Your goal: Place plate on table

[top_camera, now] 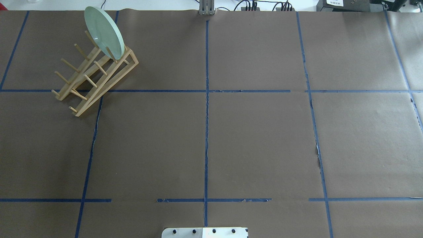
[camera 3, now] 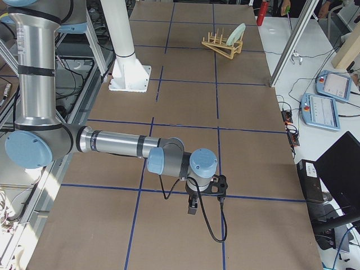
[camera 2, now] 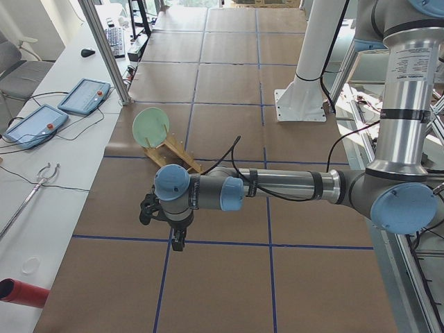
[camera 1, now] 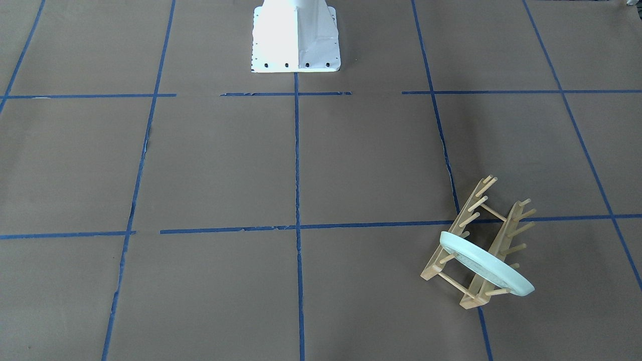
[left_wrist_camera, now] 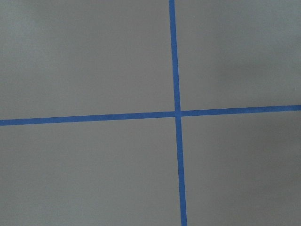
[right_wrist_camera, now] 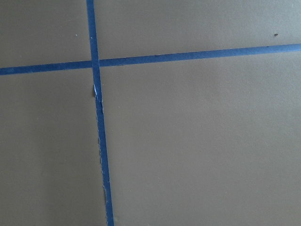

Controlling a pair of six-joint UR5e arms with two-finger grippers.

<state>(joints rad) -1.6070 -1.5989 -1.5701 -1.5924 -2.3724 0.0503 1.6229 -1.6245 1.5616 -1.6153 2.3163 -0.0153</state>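
Observation:
The pale green plate (camera 1: 484,263) stands on edge between the pegs at one end of the wooden dish rack (camera 1: 501,240). Both sit at the far left of the table (top_camera: 257,138) in the overhead view, with the plate (top_camera: 104,31) over the rack (top_camera: 109,87). The plate also shows in the exterior left view (camera 2: 151,126) and the exterior right view (camera 3: 238,32). My left gripper (camera 2: 179,243) hangs over a tape crossing, well short of the rack. My right gripper (camera 3: 192,207) hangs over the table's other end. I cannot tell whether either is open or shut. Both wrist views show only brown paper and blue tape.
The white robot base (camera 1: 296,37) stands at the table's near middle edge. Control tablets (camera 2: 83,96) and a red cylinder (camera 2: 21,291) lie on the side bench beyond the table's far edge. A metal post (camera 2: 104,48) stands by that edge.

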